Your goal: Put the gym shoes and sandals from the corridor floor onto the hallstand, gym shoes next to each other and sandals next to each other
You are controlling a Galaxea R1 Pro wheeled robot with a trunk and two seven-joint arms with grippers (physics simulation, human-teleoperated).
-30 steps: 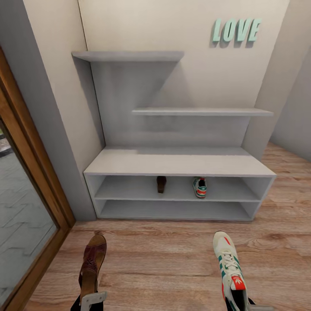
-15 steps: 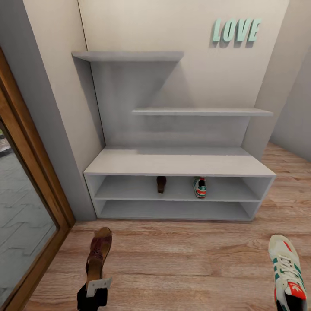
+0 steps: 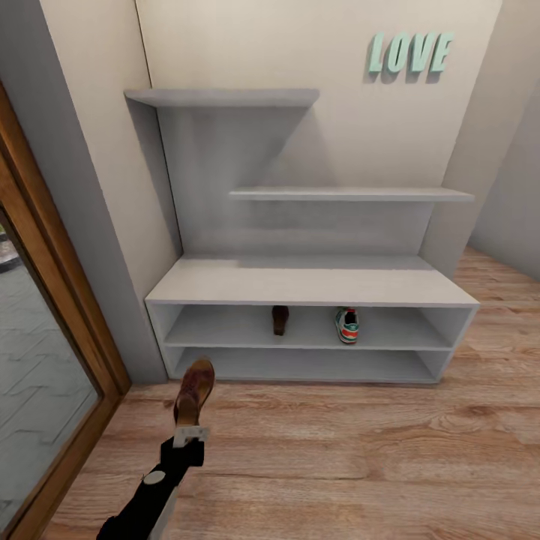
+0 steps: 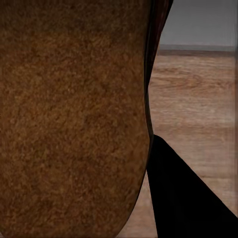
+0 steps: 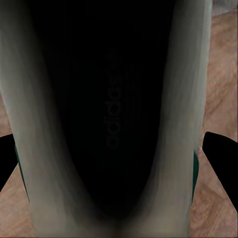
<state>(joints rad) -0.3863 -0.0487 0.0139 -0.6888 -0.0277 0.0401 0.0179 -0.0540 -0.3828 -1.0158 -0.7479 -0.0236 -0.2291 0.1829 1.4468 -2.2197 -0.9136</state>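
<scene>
The left gripper (image 3: 187,436) is clamped on a brown sandal (image 3: 193,390), held above the corridor floor (image 3: 337,457) before the hallstand (image 3: 307,285). Its upper shelf already holds the other sandal (image 3: 280,319) and a gym shoe (image 3: 346,325). The right gripper (image 5: 119,198) grips the second gym shoe (image 5: 116,124); both carried shoes remain to be shelved.

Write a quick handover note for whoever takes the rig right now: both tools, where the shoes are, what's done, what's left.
Left tool: shut on a sandal, held above the corridor floor in front of the hallstand.
Right tool: shut on a gym shoe, seen by its wrist camera.
Done: one sandal and one gym shoe sit apart on the upper open shelf.
Left: shelve each held shoe beside its mate.
</scene>
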